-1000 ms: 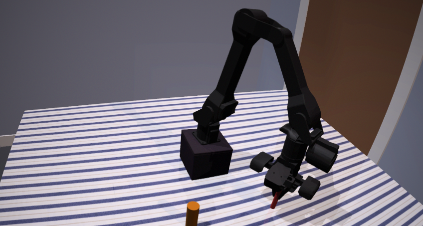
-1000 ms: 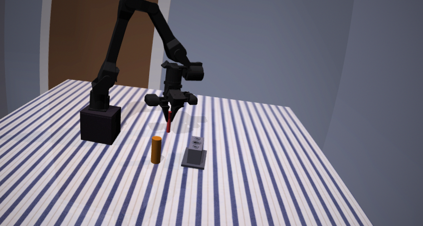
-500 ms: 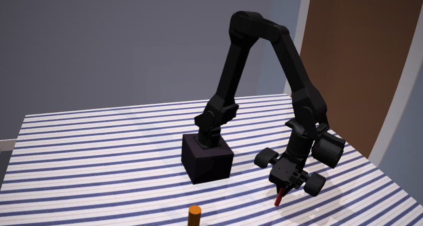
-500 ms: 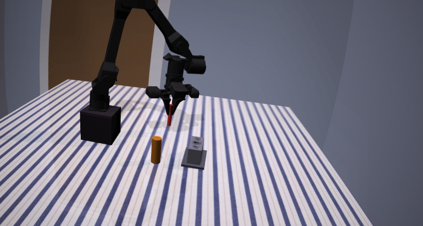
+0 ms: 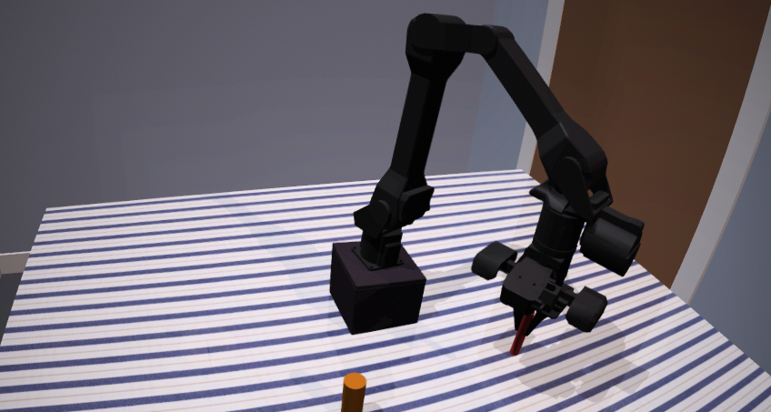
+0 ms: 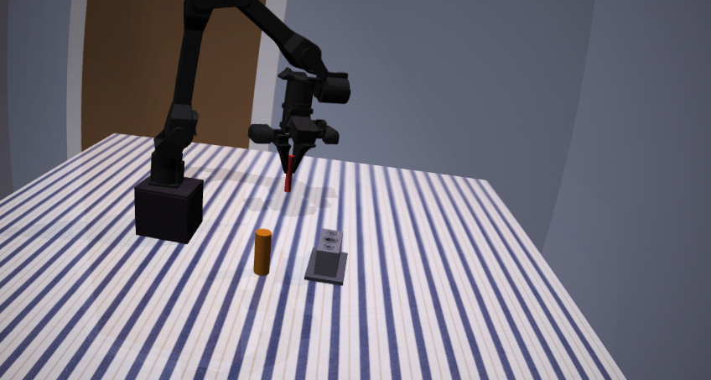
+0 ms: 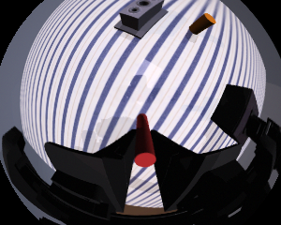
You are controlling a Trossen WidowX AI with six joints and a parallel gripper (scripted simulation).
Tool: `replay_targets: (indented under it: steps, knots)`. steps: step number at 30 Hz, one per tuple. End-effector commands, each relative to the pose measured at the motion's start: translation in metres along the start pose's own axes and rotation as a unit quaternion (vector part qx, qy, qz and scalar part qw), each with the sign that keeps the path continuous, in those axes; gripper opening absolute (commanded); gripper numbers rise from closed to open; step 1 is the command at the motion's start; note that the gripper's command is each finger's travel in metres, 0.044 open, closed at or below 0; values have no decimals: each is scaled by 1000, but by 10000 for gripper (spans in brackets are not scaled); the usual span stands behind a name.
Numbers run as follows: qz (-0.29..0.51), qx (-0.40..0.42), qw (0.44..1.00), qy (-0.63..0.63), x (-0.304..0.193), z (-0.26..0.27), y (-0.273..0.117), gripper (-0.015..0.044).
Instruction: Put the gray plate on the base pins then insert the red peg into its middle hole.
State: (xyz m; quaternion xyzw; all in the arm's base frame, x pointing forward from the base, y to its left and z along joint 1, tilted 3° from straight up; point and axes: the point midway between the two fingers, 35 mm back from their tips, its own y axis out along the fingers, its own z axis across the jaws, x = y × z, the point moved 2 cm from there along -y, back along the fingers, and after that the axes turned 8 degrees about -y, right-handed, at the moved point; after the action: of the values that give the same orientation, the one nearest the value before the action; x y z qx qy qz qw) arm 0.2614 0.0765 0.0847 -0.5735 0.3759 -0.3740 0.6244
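So the end effector's clamped on the red peg, up beyond the gray base in the exterior shot. Orange cylinder's standing near that base.

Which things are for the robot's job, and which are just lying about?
For the job:
- red peg
- gray plate
- base under the plate

Just lying about:
- orange cylinder, standing near the base; the job doesn't need it
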Motion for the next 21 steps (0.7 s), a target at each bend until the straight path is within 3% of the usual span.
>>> replay_targets:
  steps: [1,21]
  knots:
    - [0,-2,1000,0,1,0,2,0]
    - [-4,-3,1000,12,50,7,1,0]
